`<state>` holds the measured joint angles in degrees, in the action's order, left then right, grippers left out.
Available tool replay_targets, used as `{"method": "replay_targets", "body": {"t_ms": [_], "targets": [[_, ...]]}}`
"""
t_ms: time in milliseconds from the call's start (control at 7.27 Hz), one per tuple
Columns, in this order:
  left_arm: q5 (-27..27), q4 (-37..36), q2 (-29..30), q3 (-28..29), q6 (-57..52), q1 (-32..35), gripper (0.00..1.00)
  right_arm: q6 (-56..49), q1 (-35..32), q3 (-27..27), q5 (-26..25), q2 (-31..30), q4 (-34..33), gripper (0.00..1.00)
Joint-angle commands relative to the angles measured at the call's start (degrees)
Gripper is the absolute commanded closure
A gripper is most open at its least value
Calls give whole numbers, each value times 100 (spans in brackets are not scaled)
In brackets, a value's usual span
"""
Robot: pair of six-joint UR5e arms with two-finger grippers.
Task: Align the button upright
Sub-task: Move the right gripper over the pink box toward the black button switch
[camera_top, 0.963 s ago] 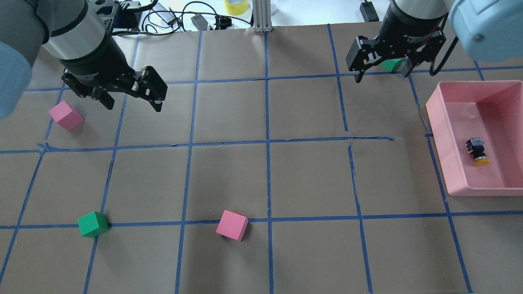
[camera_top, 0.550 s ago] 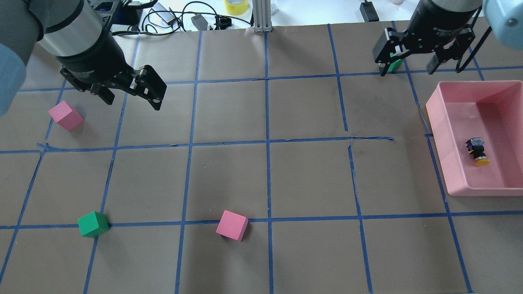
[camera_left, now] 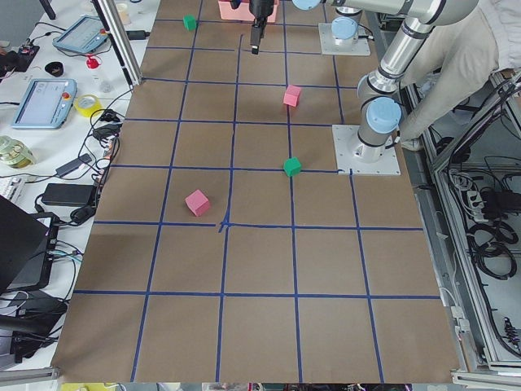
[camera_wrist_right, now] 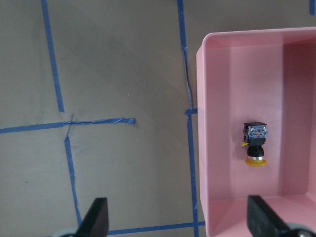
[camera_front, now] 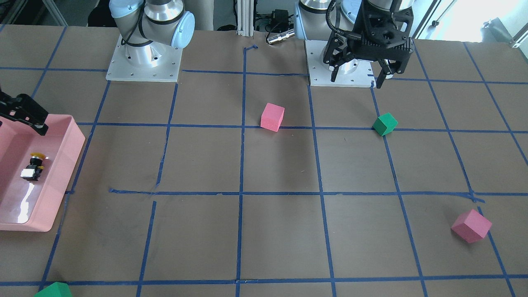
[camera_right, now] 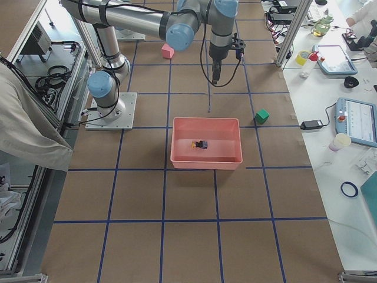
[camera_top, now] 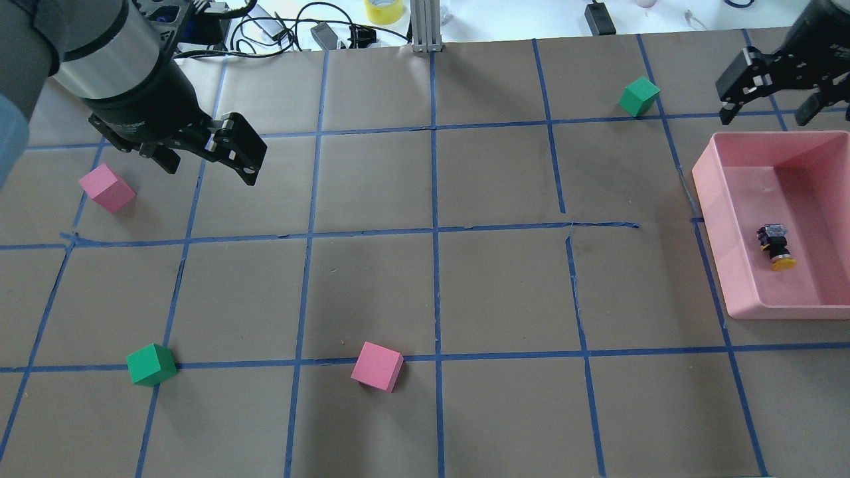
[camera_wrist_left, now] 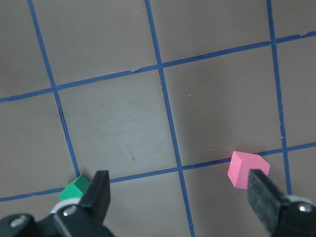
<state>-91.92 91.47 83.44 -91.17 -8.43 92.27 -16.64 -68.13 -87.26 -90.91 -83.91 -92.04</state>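
The button [camera_top: 775, 247] lies on its side on the floor of the pink tray [camera_top: 708, 199] at the table's right, yellow cap toward the robot. It also shows in the front view [camera_front: 33, 167], the right side view [camera_right: 199, 144] and the right wrist view [camera_wrist_right: 255, 143]. My right gripper [camera_top: 764, 118] is open and empty, hanging high by the tray's left side. In the right wrist view [camera_wrist_right: 177, 219] the button sits right of centre. My left gripper [camera_top: 209, 169] is open and empty, high over the table's left side.
A pink cube [camera_top: 106, 188] lies below and left of the left gripper. A green cube [camera_top: 151, 364] and another pink cube [camera_top: 376, 366] sit near the robot's edge. A second green cube [camera_top: 639, 96] lies left of the right gripper. Cables and tape line the far edge.
My right gripper has moved right, to the tray's left side, uncovering a green cube. My left gripper has shifted slightly left. The button has not moved.
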Motion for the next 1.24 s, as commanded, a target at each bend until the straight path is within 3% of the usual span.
{"method": "replay_targets", "body": {"t_ms": [0,275,550,825,1100], "targets": [[-10,11,-21,-6,0,2,0,-794,588,-54,-145,408,-547,0],[-10,11,-13,-6,8,2,0,-982,1141,-587,-85,541,-1398,0],[-10,11,-21,-6,0,2,0,-973,1232,-1622,-154,603,-2856,0],[-10,11,-21,-6,8,2,0,-1531,1642,-1996,228,725,-3091,0],[-10,11,-21,-6,8,2,0,-1588,1689,-2005,328,1025,-3337,0]]}}
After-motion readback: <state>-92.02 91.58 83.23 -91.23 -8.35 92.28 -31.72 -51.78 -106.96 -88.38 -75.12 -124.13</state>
